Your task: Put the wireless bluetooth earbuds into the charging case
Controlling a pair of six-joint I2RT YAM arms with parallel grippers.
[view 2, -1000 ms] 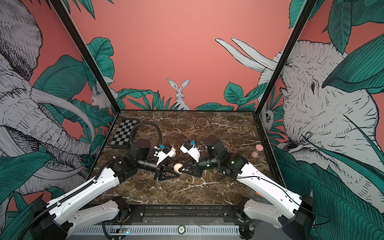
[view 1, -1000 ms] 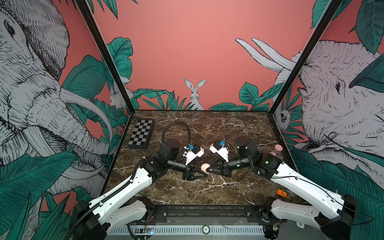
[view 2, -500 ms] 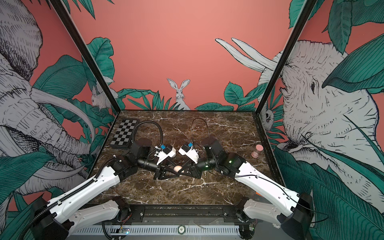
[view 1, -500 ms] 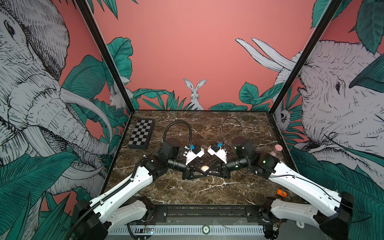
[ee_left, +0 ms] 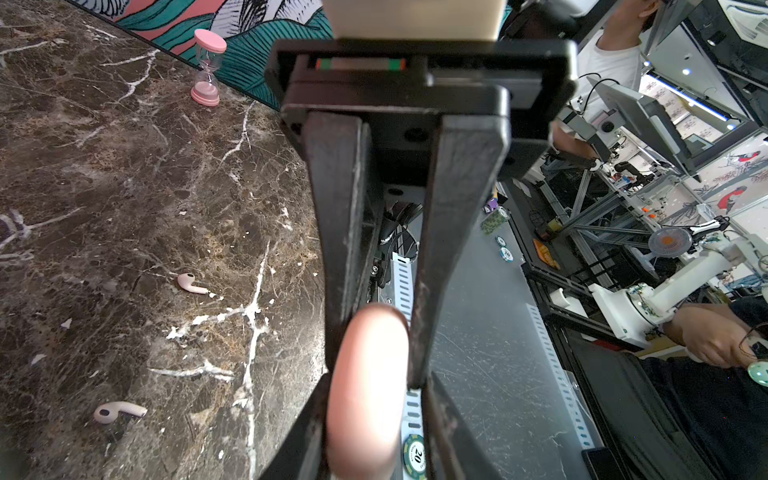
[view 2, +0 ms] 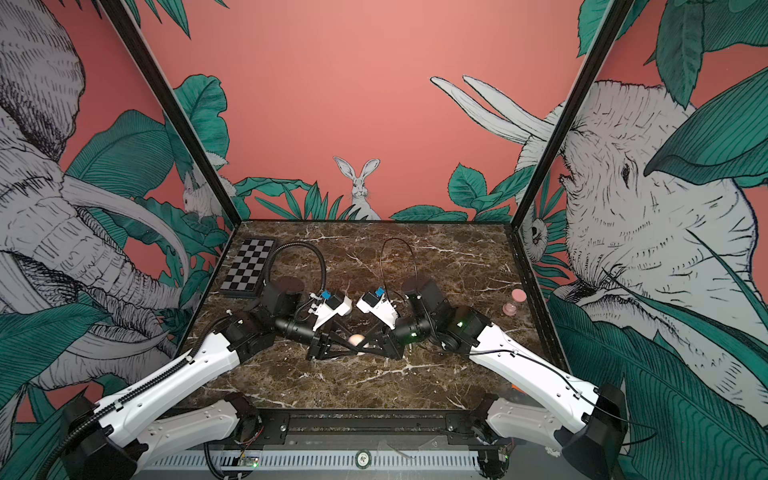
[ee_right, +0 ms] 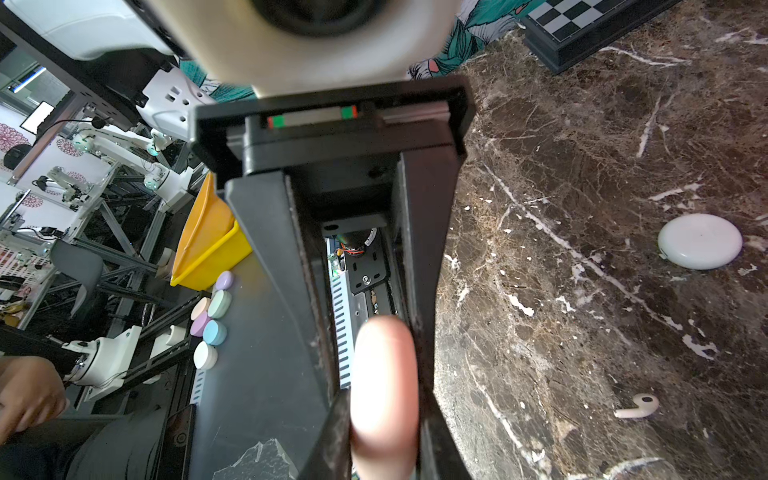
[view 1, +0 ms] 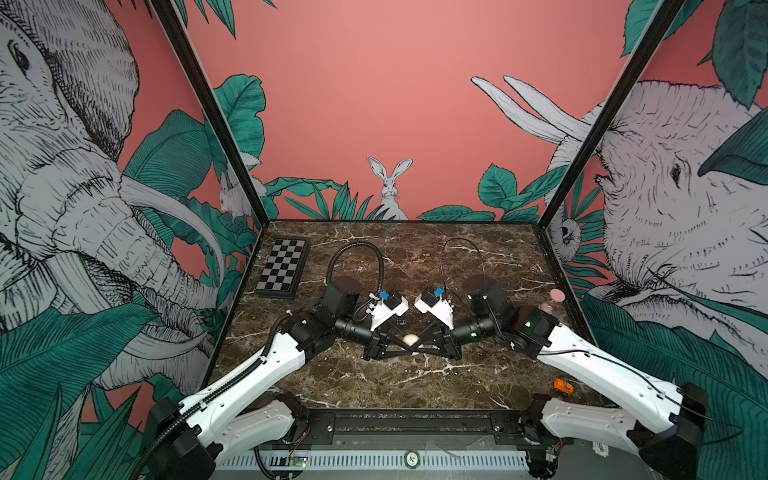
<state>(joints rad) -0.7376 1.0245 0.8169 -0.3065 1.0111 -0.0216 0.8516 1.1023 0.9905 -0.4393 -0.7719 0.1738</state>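
Left gripper [ee_left: 374, 365]: part open, fingers around the edge of the pink charging case [view 1: 409, 339] but not yet closed on it. Right gripper [ee_right: 382, 374]: narrow, pinching the same case from the opposite side. The case is held at mid-table, clear of the marble table [view 1: 415, 378].

The lid looks shut, though I can't be sure.

- Right of the grippers, on the marble: near pink earbud [ee_left: 118, 411] and far pink earbud [ee_left: 192, 284], lying apart.
- Left side: white earbud [ee_right: 638, 407], beside but not touching a closed white case [ee_right: 700, 241].

Progress: early. No earbud is seated. Left to do, I judge: open the case, then pick up and seat each bud.
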